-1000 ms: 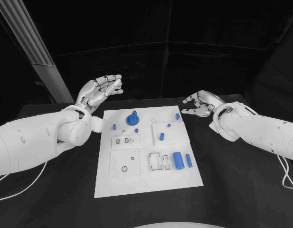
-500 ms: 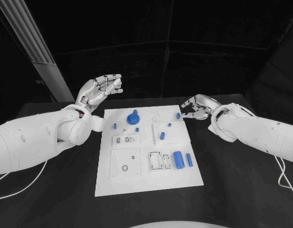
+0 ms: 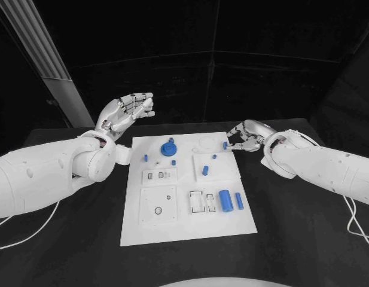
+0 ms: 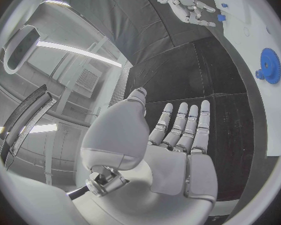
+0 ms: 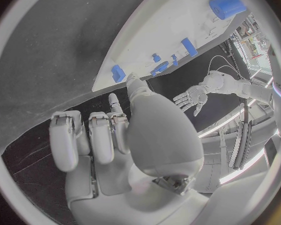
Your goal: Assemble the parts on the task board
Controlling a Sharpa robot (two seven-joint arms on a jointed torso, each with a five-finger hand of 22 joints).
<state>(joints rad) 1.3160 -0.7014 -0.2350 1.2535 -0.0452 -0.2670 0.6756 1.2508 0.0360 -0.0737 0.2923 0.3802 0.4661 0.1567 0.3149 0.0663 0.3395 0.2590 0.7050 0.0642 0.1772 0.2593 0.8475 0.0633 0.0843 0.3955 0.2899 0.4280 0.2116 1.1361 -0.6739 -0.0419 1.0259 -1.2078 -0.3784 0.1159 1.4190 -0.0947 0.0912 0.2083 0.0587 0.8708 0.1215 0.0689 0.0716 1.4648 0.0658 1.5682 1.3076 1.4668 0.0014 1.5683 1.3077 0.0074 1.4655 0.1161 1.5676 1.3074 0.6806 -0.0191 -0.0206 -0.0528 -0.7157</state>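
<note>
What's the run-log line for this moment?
left robot hand: open, raised beyond board | right robot hand: fingertips at small blue peg, grasp unclear | white rectangular task board: parts unassembled

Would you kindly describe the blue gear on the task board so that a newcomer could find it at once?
Start at the white task board in the middle of the black table and look to its far end, towards the left hand. The blue gear sits there, left of the board's centre line. It is the larger of the two round, toothed blue parts; the other pieces around it are small pegs and blocks.
</note>
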